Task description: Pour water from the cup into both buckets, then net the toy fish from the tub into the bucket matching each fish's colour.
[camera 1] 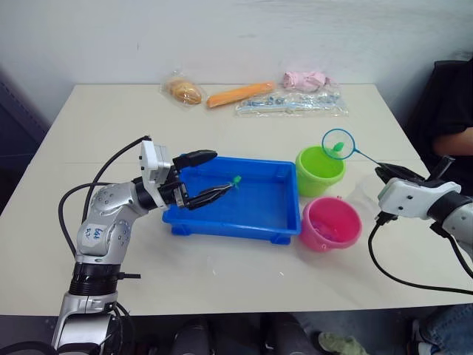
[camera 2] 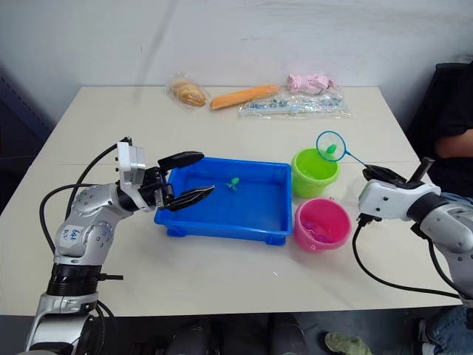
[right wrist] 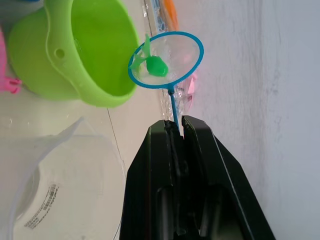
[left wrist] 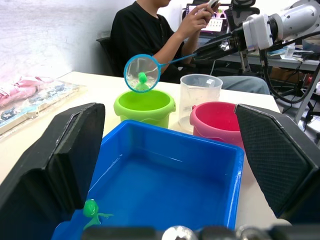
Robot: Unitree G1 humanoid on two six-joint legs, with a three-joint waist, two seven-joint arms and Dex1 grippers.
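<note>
The blue tub (camera 1: 251, 214) lies mid-table and holds water and one small green toy fish (camera 1: 236, 180). My left gripper (camera 1: 222, 172) is open, its fingers well above the tub's left end. To the tub's right stand the lime green bucket (camera 1: 319, 171) and the pink bucket (camera 1: 330, 223), with the clear cup (left wrist: 200, 95) to the right of them. My right gripper (right wrist: 177, 126) is shut on the thin handle of the net (camera 1: 338, 143). The blue hoop hangs just above the green bucket's far rim, with a green fish (right wrist: 155, 66) in its mesh.
Along the table's far edge lie a bagged bread roll (camera 1: 185, 91), an orange carrot-like toy (camera 1: 240, 94), a pink bundle (camera 1: 304, 80) and a clear packet (camera 1: 292, 103). A person in black (camera 1: 451, 111) sits by the table's right side.
</note>
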